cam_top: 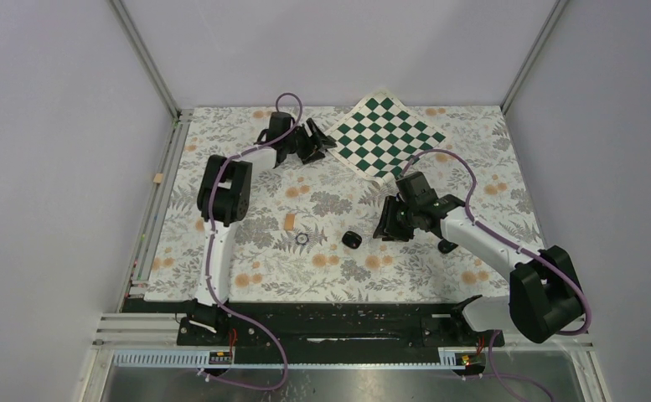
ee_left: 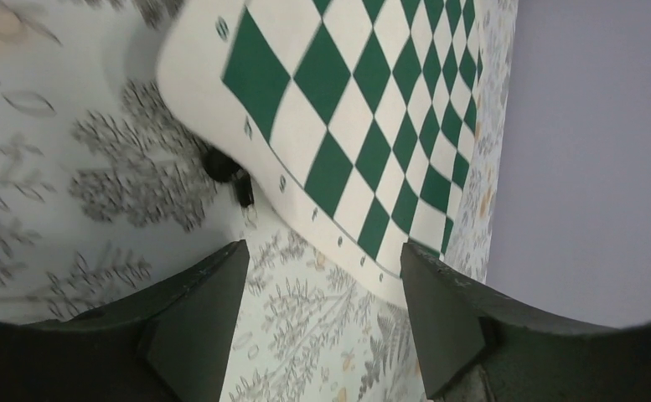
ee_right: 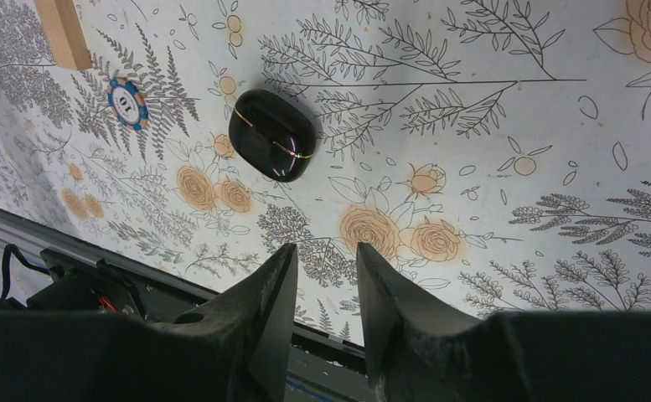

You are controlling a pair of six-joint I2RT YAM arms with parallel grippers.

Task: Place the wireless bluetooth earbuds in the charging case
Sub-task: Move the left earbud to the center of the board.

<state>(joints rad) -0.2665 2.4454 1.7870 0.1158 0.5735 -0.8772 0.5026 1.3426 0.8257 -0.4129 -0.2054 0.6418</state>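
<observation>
The charging case [cam_top: 353,239] is a black rounded pebble on the floral cloth; in the right wrist view [ee_right: 273,145] its lid looks shut, with a thin seam and a glint. My right gripper [cam_top: 386,224] hovers just right of the case, jaws a little apart and empty [ee_right: 326,249]. My left gripper [cam_top: 315,144] is at the far side by the checkered mat, wide open and empty [ee_left: 323,251]. Two tiny black earbuds [ee_left: 221,165] lie together at the mat's white edge, ahead of the left fingers. I cannot make them out in the top view.
A green-and-white checkered mat [cam_top: 386,134] lies at the back [ee_left: 347,100]. A small dark ring with a pale centre [cam_top: 302,239], a blue chip in the right wrist view [ee_right: 128,102], sits left of the case. A tan strip [cam_top: 292,221] lies beside it [ee_right: 64,32]. Walls enclose the table.
</observation>
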